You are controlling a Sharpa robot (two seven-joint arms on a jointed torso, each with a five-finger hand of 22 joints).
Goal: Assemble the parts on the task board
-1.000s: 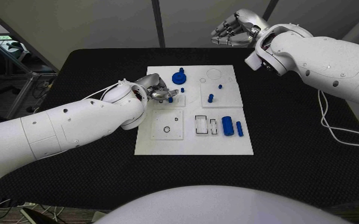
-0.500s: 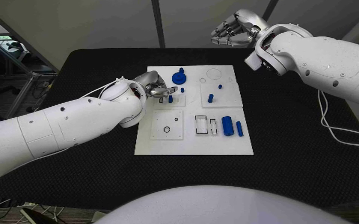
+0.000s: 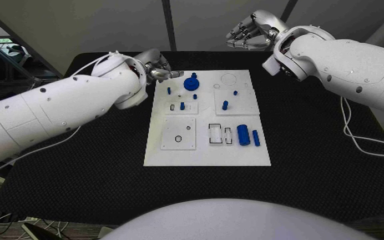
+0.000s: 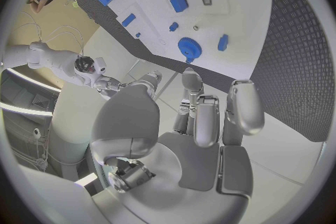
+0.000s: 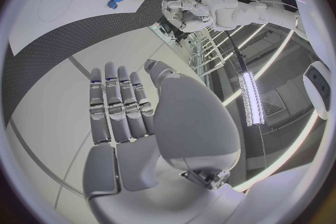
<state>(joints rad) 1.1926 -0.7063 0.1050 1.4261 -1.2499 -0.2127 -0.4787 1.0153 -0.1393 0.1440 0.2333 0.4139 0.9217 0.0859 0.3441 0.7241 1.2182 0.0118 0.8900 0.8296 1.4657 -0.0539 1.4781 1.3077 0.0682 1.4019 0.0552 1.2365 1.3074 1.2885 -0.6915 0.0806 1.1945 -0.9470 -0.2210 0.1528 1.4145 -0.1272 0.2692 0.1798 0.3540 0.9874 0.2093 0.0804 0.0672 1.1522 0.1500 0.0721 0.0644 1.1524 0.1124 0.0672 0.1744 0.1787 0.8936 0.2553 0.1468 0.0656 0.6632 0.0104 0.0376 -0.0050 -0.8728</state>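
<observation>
1. The black counter (image 3: 96, 156) carries the white task board (image 3: 206, 154) in its middle.
2. The left hand (image 3: 157, 66) hangs over the counter just off the board's far-left corner, fingers (image 4: 241, 105) apart and empty; it is much the nearer hand.
3. The right hand (image 3: 248, 31) is raised beyond the counter's far edge, fingers loosely apart, holding nothing.
4. The blue gear (image 3: 192, 83) lies just right of the left hand.
5. The small blue peg (image 3: 168, 90) stands upright, nearest its fingers.

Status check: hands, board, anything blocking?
Left hand empty, fingers apart, at the board's far-left corner. Right hand empty, raised beyond the table. Blue parts on board, gear at far end. Nothing in the way.
</observation>
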